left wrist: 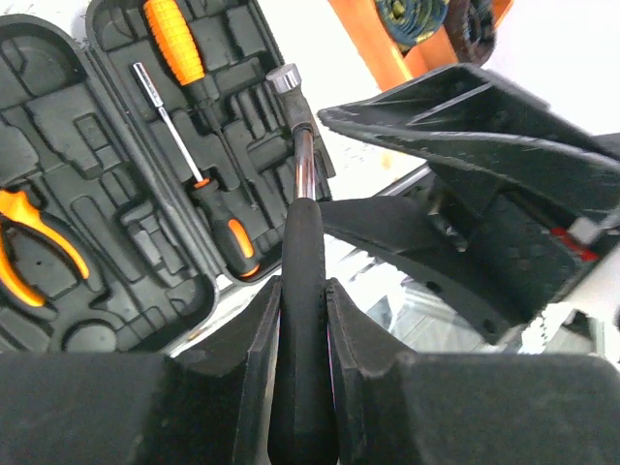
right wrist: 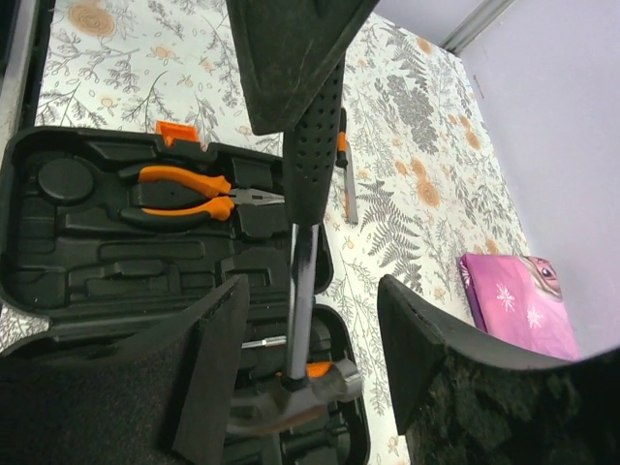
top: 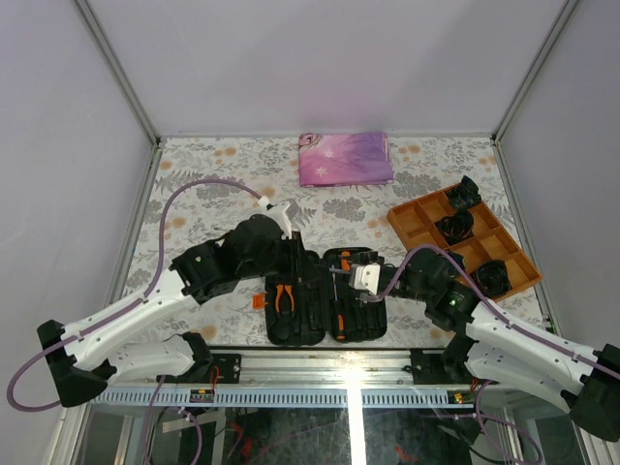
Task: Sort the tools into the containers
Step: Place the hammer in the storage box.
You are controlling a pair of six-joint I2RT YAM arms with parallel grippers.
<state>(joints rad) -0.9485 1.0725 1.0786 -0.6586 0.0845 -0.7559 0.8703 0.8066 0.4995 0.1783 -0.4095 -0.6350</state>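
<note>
The hammer is held above the open tool case. Its long axis runs from the left gripper across to the right gripper. The black handle end is at the robot's left and the metal head points to the robot's right. The head is over the half of the case that holds 2 screwdrivers: a thick orange-handled one and a slim black-and-orange one. Both lie lengthwise in their slots.

The left gripper is clamped on the hammer's black handle, with 1 finger pressed against each side. The right gripper's 2 fingers stand well apart on either side of the chrome shaft and the head. They grip nothing, though whether 1 of them brushes the head cannot be told.

In the other half of the case, orange-handled pliers lie along the case in their slot. Their nose points toward the hammer shaft.

On the flowered table, an orange tray holding black coiled bundles sits to the right. A folded pink-purple cloth lies at the far edge.
</note>
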